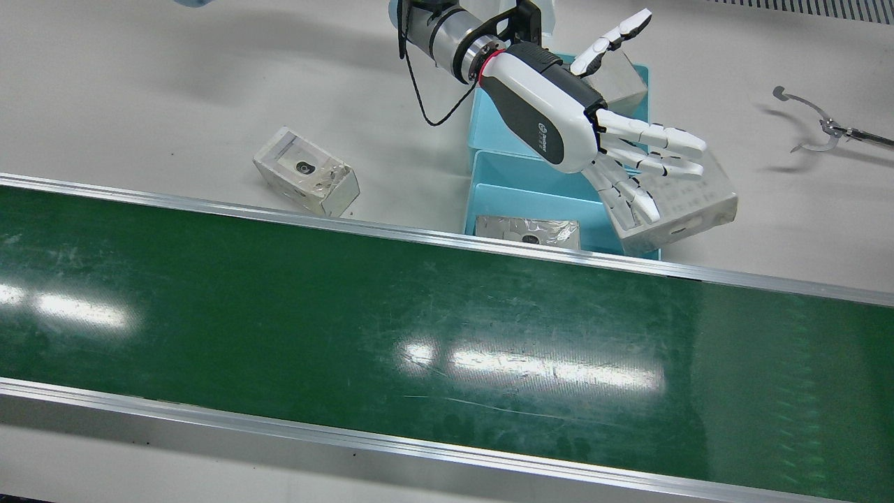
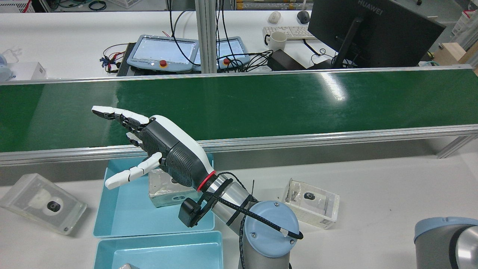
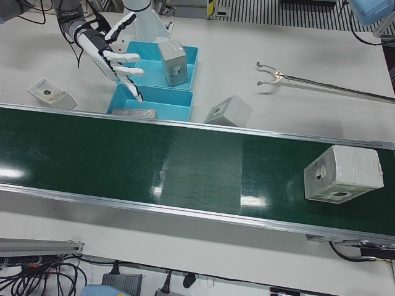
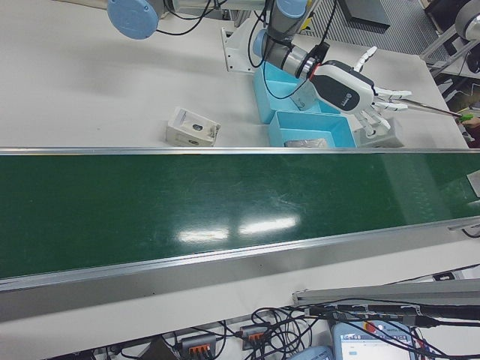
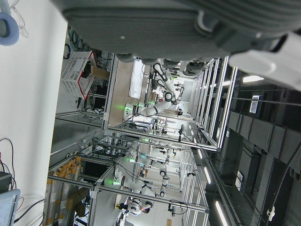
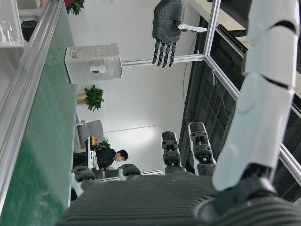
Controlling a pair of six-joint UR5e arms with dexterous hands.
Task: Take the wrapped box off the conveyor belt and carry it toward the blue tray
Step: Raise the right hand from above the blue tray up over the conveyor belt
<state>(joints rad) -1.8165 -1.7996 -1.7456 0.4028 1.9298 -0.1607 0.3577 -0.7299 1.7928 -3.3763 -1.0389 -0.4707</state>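
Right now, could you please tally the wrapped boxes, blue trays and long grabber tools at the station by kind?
Wrapped boxes: 5
Blue trays: 2
Grabber tool: 1
Total: 8

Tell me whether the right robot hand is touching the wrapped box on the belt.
Apart. The left-front view shows the right robot hand open above the blue trays, while the wrapped box sits far down the belt.
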